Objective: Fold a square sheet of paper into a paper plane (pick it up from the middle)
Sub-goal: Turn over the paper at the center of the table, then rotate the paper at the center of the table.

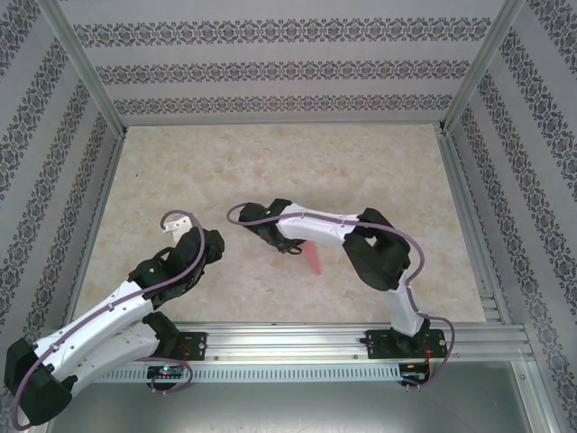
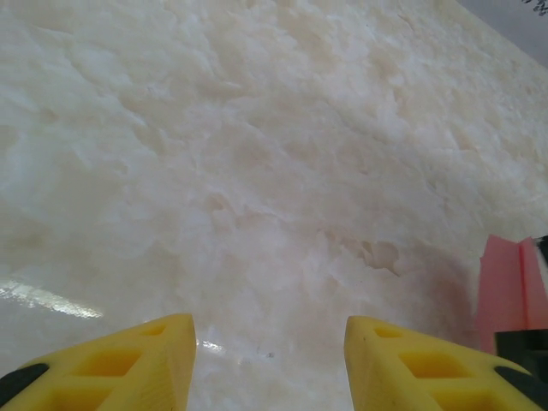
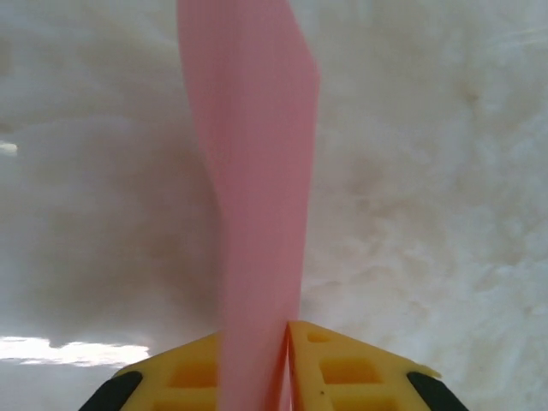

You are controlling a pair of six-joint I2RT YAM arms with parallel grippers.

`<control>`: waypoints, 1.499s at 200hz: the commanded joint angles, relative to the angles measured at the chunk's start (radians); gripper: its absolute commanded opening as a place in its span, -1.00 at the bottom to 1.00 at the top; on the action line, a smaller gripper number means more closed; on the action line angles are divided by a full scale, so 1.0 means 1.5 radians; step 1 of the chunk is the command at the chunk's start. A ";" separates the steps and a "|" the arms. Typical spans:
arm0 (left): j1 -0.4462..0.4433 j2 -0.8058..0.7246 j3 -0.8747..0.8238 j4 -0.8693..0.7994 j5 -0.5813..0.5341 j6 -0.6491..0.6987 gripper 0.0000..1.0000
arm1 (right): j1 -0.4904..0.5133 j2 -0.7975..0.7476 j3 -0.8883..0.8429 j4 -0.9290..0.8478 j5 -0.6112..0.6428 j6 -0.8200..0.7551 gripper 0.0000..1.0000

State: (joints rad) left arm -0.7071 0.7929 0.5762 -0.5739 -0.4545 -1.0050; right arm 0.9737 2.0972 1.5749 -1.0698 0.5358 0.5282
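Note:
The square sheet of paper stands folded into a slim pink paper plane (image 3: 253, 171) with a centre ridge. My right gripper (image 3: 287, 330) is shut on its near end, and the paper runs away from the yellow fingers (image 3: 360, 368) over the table. From above, the plane (image 1: 313, 256) pokes out below the right gripper (image 1: 293, 245) near the table's middle. The left gripper (image 2: 270, 330) is open above bare table with nothing between its fingers, and the plane (image 2: 512, 291) lies at the right edge of its view. In the top view the left gripper (image 1: 216, 244) sits left of the plane.
The marble-patterned table (image 1: 270, 171) is ringed by patterned walls (image 1: 279, 63) and metal frame posts (image 1: 81, 63). An aluminium rail (image 1: 297, 347) with both arm bases runs along the near edge. Open tabletop stretches behind both grippers.

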 commanded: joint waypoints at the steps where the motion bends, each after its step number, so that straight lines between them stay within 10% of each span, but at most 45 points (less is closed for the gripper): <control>1: 0.006 -0.008 -0.004 -0.033 -0.021 -0.013 0.00 | 0.023 0.029 0.057 -0.013 -0.049 0.030 -0.63; 89: 0.006 0.002 -0.002 -0.011 0.012 0.005 0.04 | -0.002 -0.216 -0.132 0.305 -0.343 0.027 0.37; 111: 0.006 0.030 0.001 0.029 0.056 0.030 0.05 | -0.054 -0.332 -0.260 0.416 -0.381 0.059 0.34; 145: 0.006 0.121 0.013 0.108 0.163 0.060 0.05 | -0.198 -0.446 -0.481 0.639 -0.605 0.121 -0.27; 182: 0.005 0.248 0.042 0.174 0.271 0.060 0.02 | -0.242 -0.422 -0.534 0.640 -0.735 0.081 -0.71; 300: -0.006 0.374 0.088 0.202 0.333 0.047 0.00 | -0.244 -0.332 -0.497 0.582 -0.662 0.019 -0.08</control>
State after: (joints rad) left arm -0.7094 1.3403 0.6785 -0.3191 0.0261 -0.9436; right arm 0.6067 1.5887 0.7856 -0.1844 -0.4973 0.6067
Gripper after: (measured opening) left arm 0.502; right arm 0.442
